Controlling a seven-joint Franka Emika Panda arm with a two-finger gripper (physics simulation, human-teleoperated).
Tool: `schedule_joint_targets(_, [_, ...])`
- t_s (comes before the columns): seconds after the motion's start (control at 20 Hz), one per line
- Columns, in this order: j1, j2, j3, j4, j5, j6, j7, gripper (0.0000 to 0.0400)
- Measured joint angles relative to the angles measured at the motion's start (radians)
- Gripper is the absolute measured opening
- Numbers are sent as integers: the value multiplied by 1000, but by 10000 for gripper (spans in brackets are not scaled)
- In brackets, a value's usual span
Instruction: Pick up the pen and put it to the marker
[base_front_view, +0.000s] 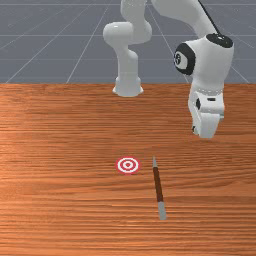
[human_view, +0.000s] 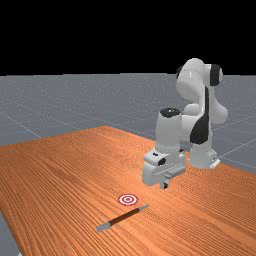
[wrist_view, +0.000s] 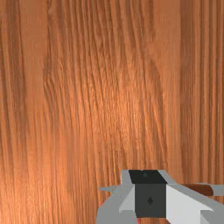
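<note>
In the front view, I had room above the table (base_front_view: 215, 200) toward six o'clock; the pen (base_front_view: 158, 185) obstructed the surface toward seven-thirty.

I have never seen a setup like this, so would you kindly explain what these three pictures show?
The machine is a simulated robot arm, with a hand at its end. The front view faces it across the wooden table; the far view stands farther off; the wrist view looks down from the hand itself. On the table lie a pen, brown with grey ends, and a flat red-and-white target, to the front view's left of the pen's pointed end. They don't touch. The hand is above the table, not holding the pen.
</note>
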Motion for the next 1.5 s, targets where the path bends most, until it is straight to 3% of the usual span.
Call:
schedule_joint_targets(0.05, [3,3,10,2,27,12,21,0])
schedule_joint_targets(0.1, [13,-3,11,-17,8,54,15,0])
schedule_joint_targets(0.15, [1,10,32,9,45,24,-11,0])
schedule_joint_targets(0.25, [7,27,35,37,46,13,-10,0])
schedule_joint_targets(0.35, [8,167,36,304,51,-217,-23,0])
schedule_joint_targets(0.4, [12,296,36,547,53,-362,-31,0])
schedule_joint_targets(0.45, [8,156,21,264,30,-111,-19,0])
schedule_joint_targets(0.5, [4,390,35,695,57,-414,-46,0])
schedule_joint_targets(0.6, [6,282,14,398,39,-130,-1,0])
schedule_joint_targets(0.65, [5,296,14,396,37,-118,-8,0])
schedule_joint_targets(1.1, [8,351,9,445,23,-94,-26,0])
schedule_joint_targets(1.2, [2,469,16,670,24,-224,-79,0])
schedule_joint_targets(1.25, [7,585,13,890,26,-323,-88,0])
schedule_joint_targets(1.5, [5,588,8,880,30,-318,-61,0])
